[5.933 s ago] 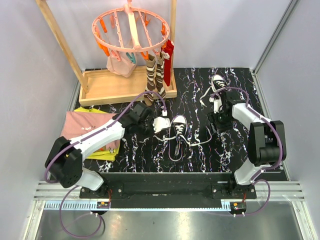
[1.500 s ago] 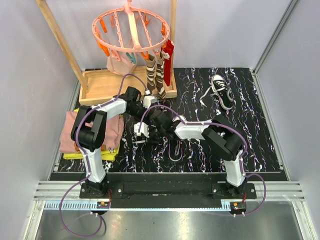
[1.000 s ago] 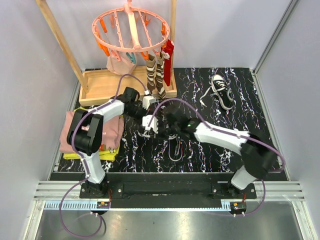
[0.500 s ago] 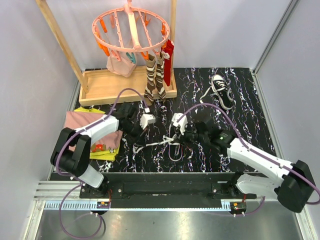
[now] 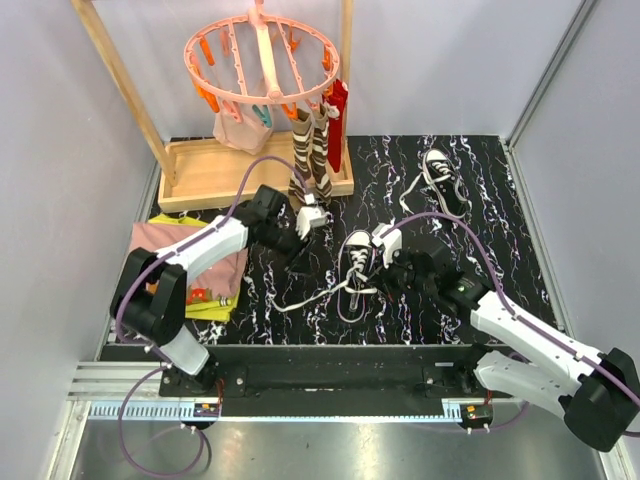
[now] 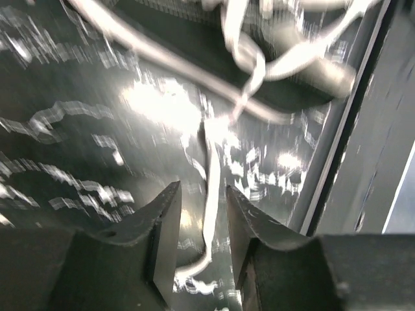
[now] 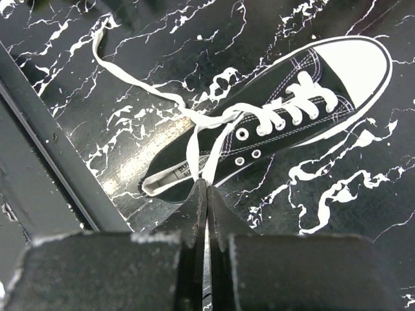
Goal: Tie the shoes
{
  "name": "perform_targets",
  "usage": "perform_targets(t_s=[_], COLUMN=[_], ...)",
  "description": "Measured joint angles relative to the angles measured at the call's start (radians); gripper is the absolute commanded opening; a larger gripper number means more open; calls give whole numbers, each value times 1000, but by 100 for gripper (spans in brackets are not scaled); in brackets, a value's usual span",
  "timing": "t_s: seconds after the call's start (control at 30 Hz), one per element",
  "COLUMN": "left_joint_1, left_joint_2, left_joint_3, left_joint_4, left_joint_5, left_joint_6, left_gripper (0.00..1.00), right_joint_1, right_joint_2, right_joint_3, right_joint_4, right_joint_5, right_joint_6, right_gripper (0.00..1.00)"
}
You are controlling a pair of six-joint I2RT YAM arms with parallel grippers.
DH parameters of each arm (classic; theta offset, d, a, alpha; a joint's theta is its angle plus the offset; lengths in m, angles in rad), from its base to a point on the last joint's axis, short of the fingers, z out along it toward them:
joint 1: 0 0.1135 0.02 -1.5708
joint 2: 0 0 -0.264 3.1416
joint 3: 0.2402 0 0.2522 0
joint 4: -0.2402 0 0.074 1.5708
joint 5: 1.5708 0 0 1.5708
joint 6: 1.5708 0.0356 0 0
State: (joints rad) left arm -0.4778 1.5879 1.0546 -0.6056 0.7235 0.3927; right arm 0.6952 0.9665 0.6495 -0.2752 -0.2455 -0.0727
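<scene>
top view: your left gripper [image 5: 303, 225] hangs just left of the near shoe [image 5: 355, 262]; second shoe [image 5: 440, 182] lies far right.
left wrist: fingers spread, blurred lace strand [image 6: 211, 188] running between them.
right wrist: your right gripper [image 7: 206, 186] is pressed together, pinching the lace loop [image 7: 194, 152].

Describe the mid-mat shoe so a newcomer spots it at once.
On the black marbled mat, look at the centre, in front of the hanging striped socks. That shoe has a white lace trailing left, and the right hand pinches its other lace; the other shoe lies alone near the far right corner.
</scene>
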Motion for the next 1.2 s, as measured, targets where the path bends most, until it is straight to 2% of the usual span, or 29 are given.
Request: perform_targets(t_s=[0.2,0.4,1.07,1.2], left_joint_1=[-26,-93,-146,-152], left_joint_2=[106,177,282,282], left_joint_3=[126,131,170,170], left_joint_4=[106,193,290,294], left_joint_5=[34,45,101,112], left_joint_6=[-111,-205,-282,-285], left_gripper=[37,37,33,27], right_joint_1=[-2,-2,-2,-2], right_joint_2=[-27,-29,-23,-18], right_joint_3=[-29,-33,-67,-71], right_joint_4=[29,47,54,55], right_joint_5=[26,45,-11,-11], right_joint_6=[2,-25,-166,-185], right_gripper=[0,0,0,0])
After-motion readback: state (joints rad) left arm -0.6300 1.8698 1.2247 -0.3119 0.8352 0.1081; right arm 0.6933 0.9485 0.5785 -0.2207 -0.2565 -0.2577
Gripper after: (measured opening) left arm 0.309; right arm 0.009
